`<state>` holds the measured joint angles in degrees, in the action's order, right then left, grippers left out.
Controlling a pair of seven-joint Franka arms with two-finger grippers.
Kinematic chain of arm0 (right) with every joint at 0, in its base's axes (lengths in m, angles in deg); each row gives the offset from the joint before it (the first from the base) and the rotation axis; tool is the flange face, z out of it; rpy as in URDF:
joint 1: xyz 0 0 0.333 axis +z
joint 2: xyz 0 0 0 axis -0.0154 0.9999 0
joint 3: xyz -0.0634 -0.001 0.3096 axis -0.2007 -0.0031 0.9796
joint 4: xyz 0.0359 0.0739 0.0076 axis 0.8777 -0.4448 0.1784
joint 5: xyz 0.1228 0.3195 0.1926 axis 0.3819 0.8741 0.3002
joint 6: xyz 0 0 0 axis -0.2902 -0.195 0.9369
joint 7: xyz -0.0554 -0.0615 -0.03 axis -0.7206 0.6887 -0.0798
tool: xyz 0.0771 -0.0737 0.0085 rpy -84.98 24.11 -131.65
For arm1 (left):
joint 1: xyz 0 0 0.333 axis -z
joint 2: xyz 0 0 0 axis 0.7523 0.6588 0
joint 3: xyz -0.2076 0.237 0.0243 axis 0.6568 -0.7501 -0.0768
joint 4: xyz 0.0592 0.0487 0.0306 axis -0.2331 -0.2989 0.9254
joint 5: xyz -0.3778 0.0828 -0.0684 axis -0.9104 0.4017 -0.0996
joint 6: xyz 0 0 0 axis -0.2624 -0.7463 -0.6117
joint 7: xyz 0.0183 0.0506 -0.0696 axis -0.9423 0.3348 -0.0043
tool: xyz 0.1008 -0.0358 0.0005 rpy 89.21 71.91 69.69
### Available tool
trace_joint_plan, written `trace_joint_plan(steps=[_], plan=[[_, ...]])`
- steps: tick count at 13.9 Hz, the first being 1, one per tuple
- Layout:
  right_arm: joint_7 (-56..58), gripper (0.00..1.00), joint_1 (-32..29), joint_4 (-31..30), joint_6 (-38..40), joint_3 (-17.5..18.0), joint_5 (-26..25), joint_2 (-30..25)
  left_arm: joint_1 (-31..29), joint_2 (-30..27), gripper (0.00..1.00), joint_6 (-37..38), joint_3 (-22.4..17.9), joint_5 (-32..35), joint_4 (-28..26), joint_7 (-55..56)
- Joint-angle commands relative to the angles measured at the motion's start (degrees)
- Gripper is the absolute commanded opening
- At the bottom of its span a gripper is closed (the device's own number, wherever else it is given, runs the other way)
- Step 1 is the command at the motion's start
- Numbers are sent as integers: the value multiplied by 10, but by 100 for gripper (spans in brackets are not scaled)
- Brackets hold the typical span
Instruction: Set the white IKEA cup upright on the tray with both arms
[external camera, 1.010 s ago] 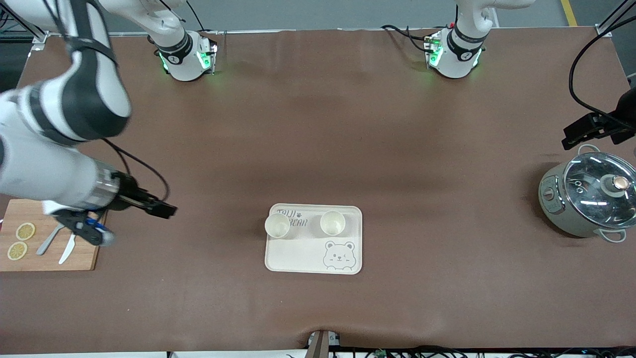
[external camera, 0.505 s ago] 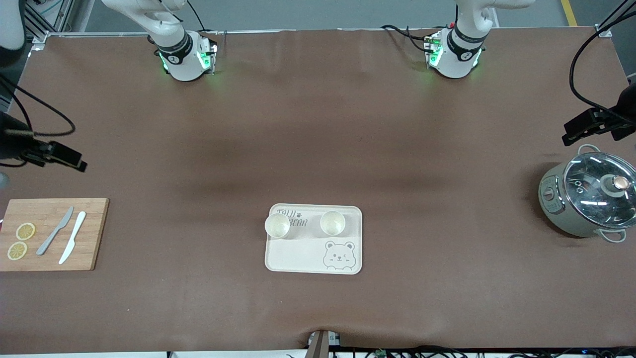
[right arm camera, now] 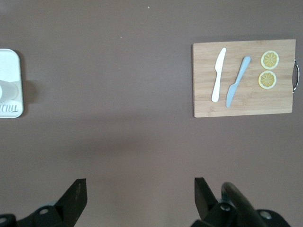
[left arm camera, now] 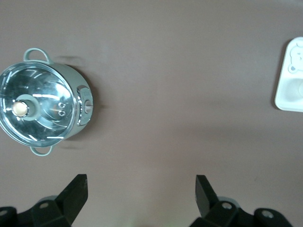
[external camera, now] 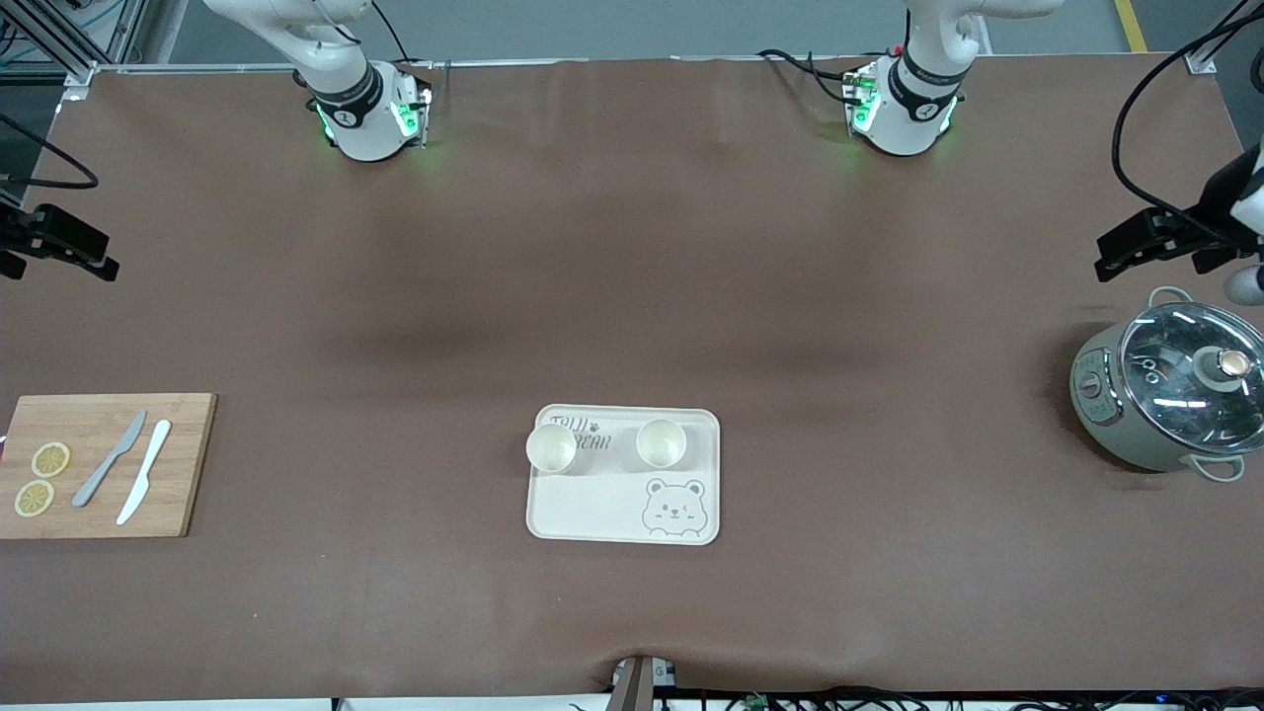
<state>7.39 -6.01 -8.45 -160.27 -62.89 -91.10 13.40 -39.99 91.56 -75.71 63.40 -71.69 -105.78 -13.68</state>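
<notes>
Two white cups stand upright on the cream bear tray (external camera: pixel 592 504), one (external camera: pixel 551 447) at its corner toward the right arm's end, the other (external camera: pixel 661 441) beside it. My left gripper (left arm camera: pixel 141 189) is open and empty, high over bare table near the pot. My right gripper (right arm camera: pixel 140 191) is open and empty, high over bare table near the cutting board. In the front view the hands show at the edges: the left arm's (external camera: pixel 1150 242) and the right arm's (external camera: pixel 59 242). The tray's edge shows in the left wrist view (left arm camera: pixel 289 90) and the right wrist view (right arm camera: pixel 8 61).
A wooden cutting board (external camera: pixel 188 474) with a grey knife (external camera: pixel 109 472), a white knife (external camera: pixel 144 484) and two lemon slices (external camera: pixel 41 478) lies at the right arm's end. A grey pot with a glass lid (external camera: pixel 1170 385) stands at the left arm's end.
My right arm has pulled back from over the cutting board toward the table's edge and farther from the front camera. My left hand has shifted slightly. The cups and tray have not moved.
</notes>
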Motion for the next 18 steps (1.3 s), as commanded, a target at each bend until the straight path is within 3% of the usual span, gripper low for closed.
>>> trace_joint_plan(steps=[1, 5, 7, 11, 18], plan=[[13, 100, -20, -15, -11, 15, -12, -8, -1, -42, 100, -17, 15, 0, -67, -9], [18, 100, -19, -17, -4, 15, -11, -16, 0, -97, 100, -88, 26, 0, -165, -9], [17, 100, -11, -28, -7, 17, -10, -33, -5, -98, 100, -90, 39, 0, -168, -9], [17, 100, -7, -127, -71, 17, -4, -101, -6, -99, 100, -87, 38, 0, -164, -10], [12, 100, -8, -88, -53, 15, -4, -86, -6, -100, 100, -68, 37, 0, -151, -10]])
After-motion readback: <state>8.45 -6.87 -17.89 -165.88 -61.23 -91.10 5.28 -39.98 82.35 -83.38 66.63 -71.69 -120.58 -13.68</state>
